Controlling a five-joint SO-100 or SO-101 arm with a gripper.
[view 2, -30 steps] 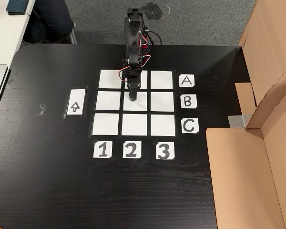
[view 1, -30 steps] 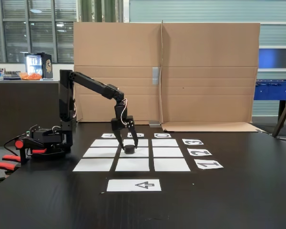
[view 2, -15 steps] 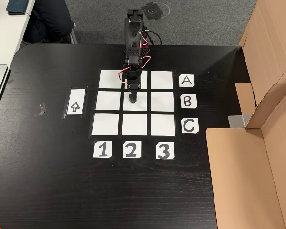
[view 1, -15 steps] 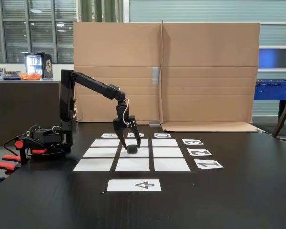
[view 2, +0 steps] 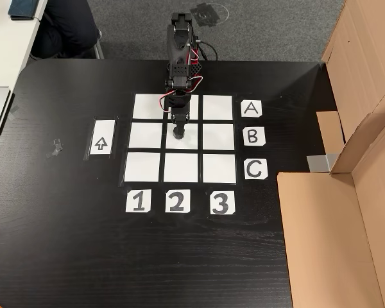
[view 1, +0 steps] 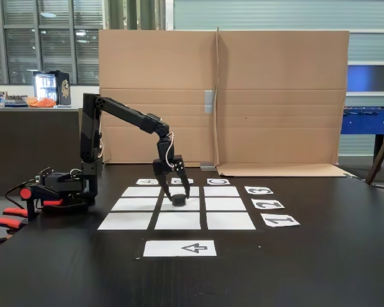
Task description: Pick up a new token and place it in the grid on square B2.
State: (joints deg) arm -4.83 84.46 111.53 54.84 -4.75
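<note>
Since a second ago my wrist has crept a little to the right in the side-on fixed view, while the token (view 1: 178, 200) has stayed where it was on square B2 (view 1: 187, 205).

Much is hard to read. From the high fixed view my own forearm and wrist cover the top middle sheet of the grid (view 2: 145, 136) and part of the centre one, and the token (view 2: 178, 135) shows merely as a dark round tip at the end of my pincer (view 2: 178, 133), so from there I cannot tell where finger ends and puck begins. In the side-on view the letter labels behind the grid are partly masked by my pincer (view 1: 177, 194). The red and white wires at my wrist blur into the black links.

My base stands at the far edge of the black table (view 2: 64, 244) in the high view, at the left in the side-on one. My upper arm rises straight, my forearm slopes down toward the grid, and my wrist bends so the pincer points nearly straight down over the centre square. The fingers (view 1: 159, 176) stand apart, straddling the token from above; whether they touch its sides I cannot tell. The token sits flat on the centre sheet. The arrow sheet (view 1: 180, 247) lies apart, beside the grid.
</note>
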